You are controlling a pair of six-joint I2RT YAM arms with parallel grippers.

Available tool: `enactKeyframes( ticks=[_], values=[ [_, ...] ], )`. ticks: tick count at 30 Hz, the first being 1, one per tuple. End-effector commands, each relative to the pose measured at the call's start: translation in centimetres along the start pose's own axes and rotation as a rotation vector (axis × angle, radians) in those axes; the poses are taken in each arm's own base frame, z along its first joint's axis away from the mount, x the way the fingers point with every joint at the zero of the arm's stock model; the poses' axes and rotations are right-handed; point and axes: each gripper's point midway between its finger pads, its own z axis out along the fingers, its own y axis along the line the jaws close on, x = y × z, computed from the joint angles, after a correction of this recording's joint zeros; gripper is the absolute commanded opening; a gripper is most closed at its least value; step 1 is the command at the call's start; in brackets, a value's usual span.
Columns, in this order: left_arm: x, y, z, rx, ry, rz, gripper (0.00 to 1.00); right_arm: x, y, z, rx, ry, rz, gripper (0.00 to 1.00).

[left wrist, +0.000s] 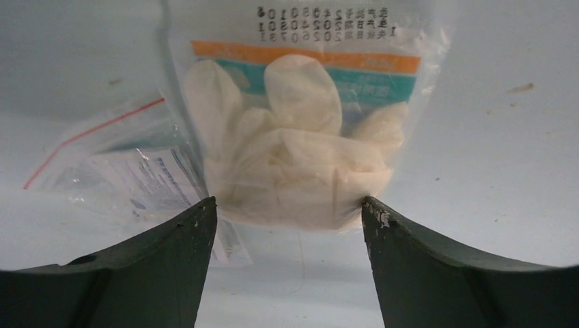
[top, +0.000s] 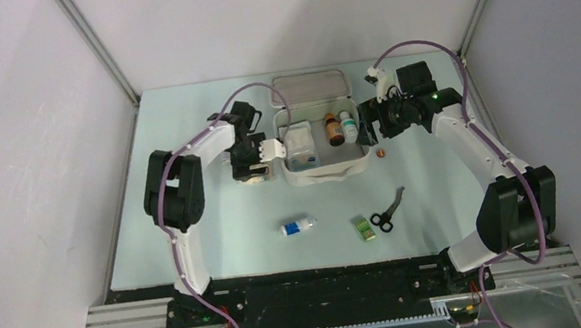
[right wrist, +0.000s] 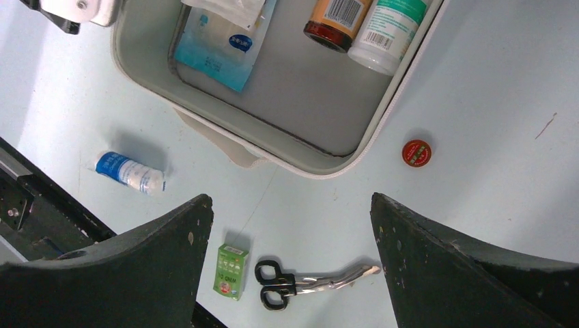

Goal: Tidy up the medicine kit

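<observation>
— Medicine kit: where does it sit?
— Open at the far middle of the table, lid hinged back, one arm at each side. An amber bottle and a white bottle lie against its right wall.
— And the left gripper?
— Jaws apart, clamping nothing. Its tips hang low at the near edge of a glove packet, which lies just beside a clear zip bag.
— So the packet is still to be gripped. How to finish well?
— Close the jaws on the packet next.
— Right gripper?
— Spread and empty, by the kit's right rim. A red tin sits near that rim. Scissors, a green box and a blue-labelled tube wait outside, nearer the bases.
</observation>
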Motion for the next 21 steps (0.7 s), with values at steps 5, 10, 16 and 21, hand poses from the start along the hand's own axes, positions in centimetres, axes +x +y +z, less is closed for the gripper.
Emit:
enactKeyframes(
  ticks=[5, 10, 16, 21],
  values=[
    [-0.1, 0.0, 0.0, 0.044, 0.099, 0.016, 0.66, -0.5, 0.6, 0.1, -0.032, -0.016, 0.016, 0.9],
    [-0.2, 0.2, 0.3, 0.09, 0.125, -0.006, 0.61, -1.3, 0.7, 0.0, -0.033, -0.028, 0.022, 0.9],
    [-0.3, 0.1, 0.3, 0.186, 0.127, 0.017, 0.45, -1.4, 0.6, -0.1, -0.024, -0.027, 0.026, 0.89],
    [-0.6, 0.8, -1.7, 0.167, 0.035, -0.099, 0.28, -1.7, 0.5, -0.4, -0.006, -0.036, 0.021, 0.89]
  ],
)
